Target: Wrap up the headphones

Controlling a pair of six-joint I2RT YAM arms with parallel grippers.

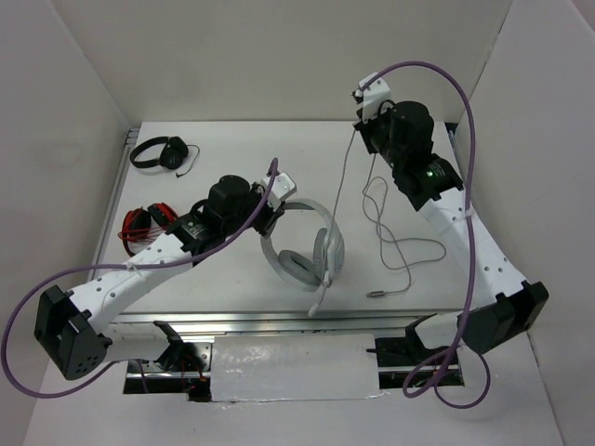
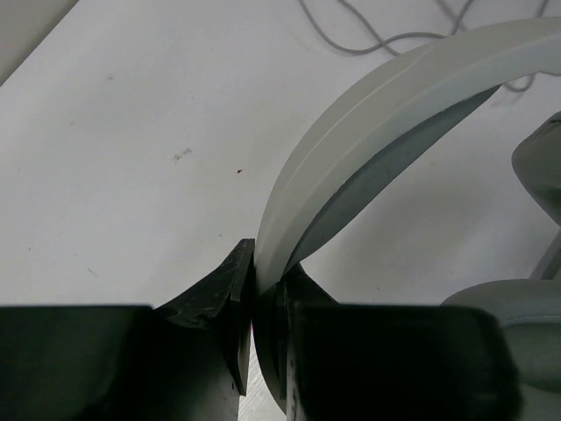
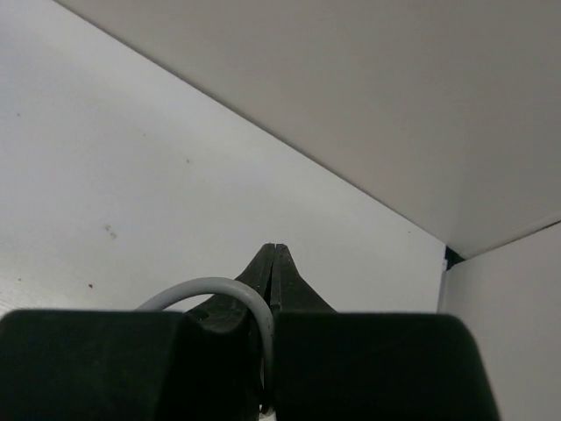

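Observation:
The light grey headphones (image 1: 307, 249) are held up over the middle of the table, earcups toward the front. My left gripper (image 1: 271, 212) is shut on the left end of their wide headband (image 2: 377, 114); in the left wrist view the band runs up and right from between my jaws (image 2: 259, 279), with the earcups (image 2: 536, 167) at the right. My right gripper (image 1: 360, 124) is raised near the back wall, shut on the thin grey cable (image 3: 237, 294). The cable (image 1: 345, 177) hangs down to the headphones, loops loosely on the table (image 1: 383, 228), and ends in the metal plug (image 1: 376, 295).
Small black headphones (image 1: 160, 151) lie at the back left. Red headphones lie left of my left arm. White walls enclose the table on three sides. Purple hoses arc over both arms.

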